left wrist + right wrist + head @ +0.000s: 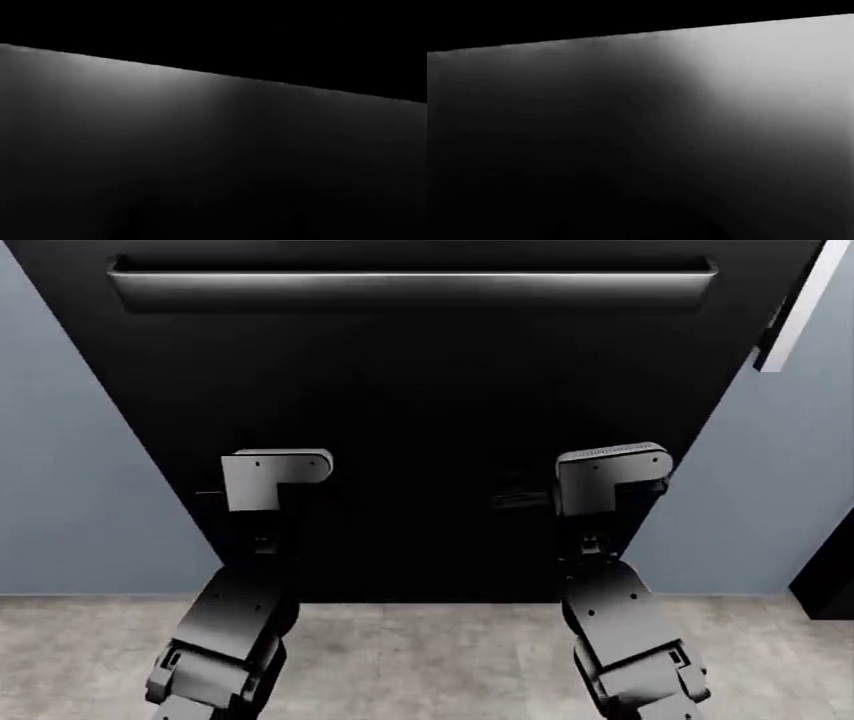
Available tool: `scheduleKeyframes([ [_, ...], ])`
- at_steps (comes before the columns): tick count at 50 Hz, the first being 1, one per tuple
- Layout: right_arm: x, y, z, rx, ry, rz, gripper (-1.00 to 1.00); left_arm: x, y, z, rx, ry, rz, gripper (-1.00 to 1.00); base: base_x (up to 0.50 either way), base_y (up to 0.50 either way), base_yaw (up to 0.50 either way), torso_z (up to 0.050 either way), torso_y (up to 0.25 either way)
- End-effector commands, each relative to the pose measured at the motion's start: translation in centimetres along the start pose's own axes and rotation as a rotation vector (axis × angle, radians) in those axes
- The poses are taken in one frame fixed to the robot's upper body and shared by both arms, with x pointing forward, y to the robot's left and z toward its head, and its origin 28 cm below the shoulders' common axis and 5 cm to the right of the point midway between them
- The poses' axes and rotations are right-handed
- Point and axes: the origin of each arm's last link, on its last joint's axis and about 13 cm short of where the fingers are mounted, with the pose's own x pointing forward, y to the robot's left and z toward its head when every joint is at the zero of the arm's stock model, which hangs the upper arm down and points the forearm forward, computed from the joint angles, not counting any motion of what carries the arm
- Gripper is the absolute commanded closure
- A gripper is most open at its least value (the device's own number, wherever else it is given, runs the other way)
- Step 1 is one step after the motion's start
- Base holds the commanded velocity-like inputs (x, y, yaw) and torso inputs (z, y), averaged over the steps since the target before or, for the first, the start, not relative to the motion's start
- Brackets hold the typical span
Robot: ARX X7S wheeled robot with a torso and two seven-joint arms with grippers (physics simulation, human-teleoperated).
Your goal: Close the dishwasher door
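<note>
The dishwasher door [427, 390] is a large glossy black panel that fills the middle of the head view, with its long silver bar handle [400, 285] across the top. Both arms reach forward to it. The left wrist [274, 480] and right wrist [607, 480] sit close against the lower half of the door. The fingers are black against the black panel and do not show clearly. The left wrist view shows only a dark glossy surface [200, 150] with a straight edge. The right wrist view shows the same kind of surface [694, 125], very close.
Grey-blue cabinet fronts stand to the left [80, 490] and right [761, 490] of the door. A silver vertical handle [794, 310] shows at the upper right. The beige floor [427, 660] lies under the arms. A dark object [827, 585] is at the right edge.
</note>
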Motion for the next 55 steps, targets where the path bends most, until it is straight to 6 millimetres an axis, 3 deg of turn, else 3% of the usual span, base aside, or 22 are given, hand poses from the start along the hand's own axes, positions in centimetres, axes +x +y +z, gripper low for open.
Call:
scheduleKeyframes([
  [1,2.8,-0.7,-0.3,-0.049,0.029,-0.03,-1.0,2.5,-0.4,0.2,0.014,0.015,0.009,-1.0,0.0,0.0,0.0,0.0,0.0],
  [9,4.7,-0.9,-1.0,-0.066,0.074,-0.046,-1.0,4.0,-0.7,0.2,0.03,0.026,0.001,-1.0,0.0,0.0,0.0,0.0,0.0],
  [20,7.2,-0.9,-0.2,-0.081,0.093,-0.045,-1.0,5.8,-1.1,0.4,0.033,0.048,-0.011,-1.0,0.0,0.0,0.0,0.0,0.0],
  [34,7.9,-1.5,0.4,-0.055,0.172,-0.06,-1.0,7.3,-2.4,0.5,0.055,0.069,-0.061,-1.0,0.01,0.0,0.0,0.0,0.0],
  [44,7.6,-1.6,0.0,-0.052,0.277,-0.053,-1.0,7.1,-2.7,0.0,0.075,0.141,-0.049,-1.0,0.03,0.0,0.01,0.0,0.0],
  [55,8.0,-1.6,0.6,-0.055,0.275,-0.052,-1.0,7.4,-2.7,0.3,0.092,0.136,-0.052,-1.0,0.06,0.0,0.0,0.0,0.0],
])
